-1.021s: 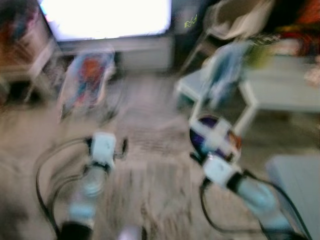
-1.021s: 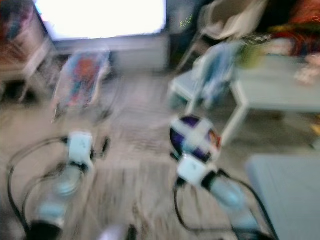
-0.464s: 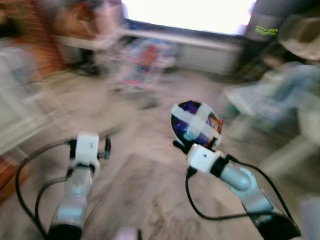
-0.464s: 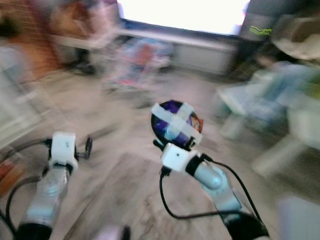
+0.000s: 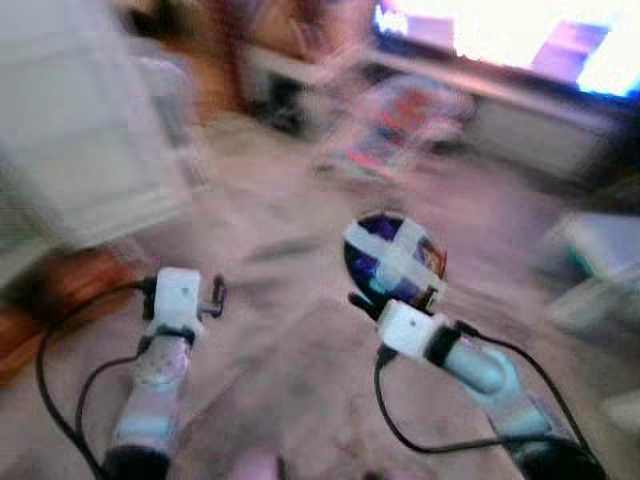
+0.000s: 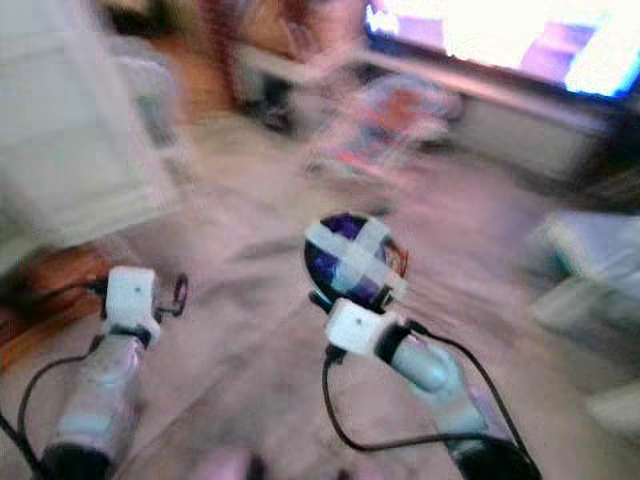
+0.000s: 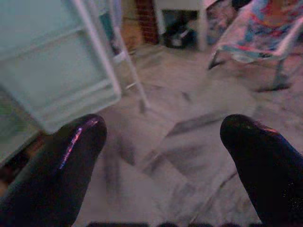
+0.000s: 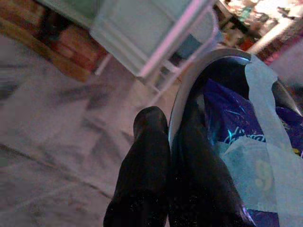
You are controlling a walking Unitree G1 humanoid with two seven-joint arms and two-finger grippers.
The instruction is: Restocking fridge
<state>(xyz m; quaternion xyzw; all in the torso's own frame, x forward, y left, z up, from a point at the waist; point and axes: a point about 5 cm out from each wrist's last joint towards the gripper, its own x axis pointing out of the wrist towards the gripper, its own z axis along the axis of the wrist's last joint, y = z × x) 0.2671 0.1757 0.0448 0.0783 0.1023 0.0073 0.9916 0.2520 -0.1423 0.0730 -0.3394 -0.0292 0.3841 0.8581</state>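
My right gripper [image 5: 368,300] is shut on the rim of a round metal bowl [image 5: 393,260], held up in front of me over the floor. The bowl holds a purple packet [image 8: 236,127] strapped in by a cross of white tape [image 8: 265,142]. In the right wrist view one black finger [image 8: 149,142] lies outside the rim and the other inside it. My left gripper [image 7: 163,137] is open and holds nothing, at about the same height on my left [image 5: 205,295]. The head views are blurred.
A white cabinet [image 5: 80,150] stands at the left, with a slatted white frame [image 7: 61,71] close to the floor. A colourful small chair [image 7: 265,28] stands ahead near a low unit under a bright screen [image 5: 520,40]. Pale furniture [image 5: 600,270] is at the right.
The whole picture has slid to the right, so the camera has turned left and the white cabinet has come into view. Both arms keep their pose, with the bowl still held.
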